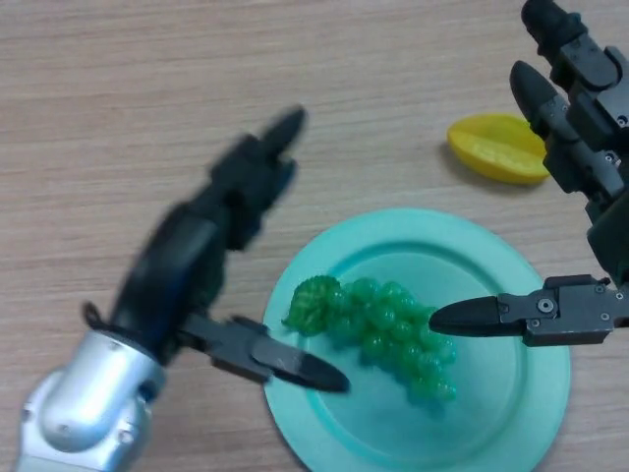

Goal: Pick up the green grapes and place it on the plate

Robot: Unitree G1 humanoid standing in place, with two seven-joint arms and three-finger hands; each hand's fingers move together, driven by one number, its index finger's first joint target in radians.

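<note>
The green grapes (378, 326) lie on the teal plate (511, 423), left of its middle. My left hand (231, 211) is left of the plate with its fingers straight, pointing away; its thumb reaches over the plate's left rim just below the grapes and touches nothing. My right hand (580, 108) is at the right edge with straight fingers above the plate's far right side. Its thumb points left over the plate, and its tip is right by the right end of the grapes. Neither hand holds anything.
A yellow fruit piece (496, 147) lies on the wooden table (118, 88) beyond the plate, just left of my right hand's fingers.
</note>
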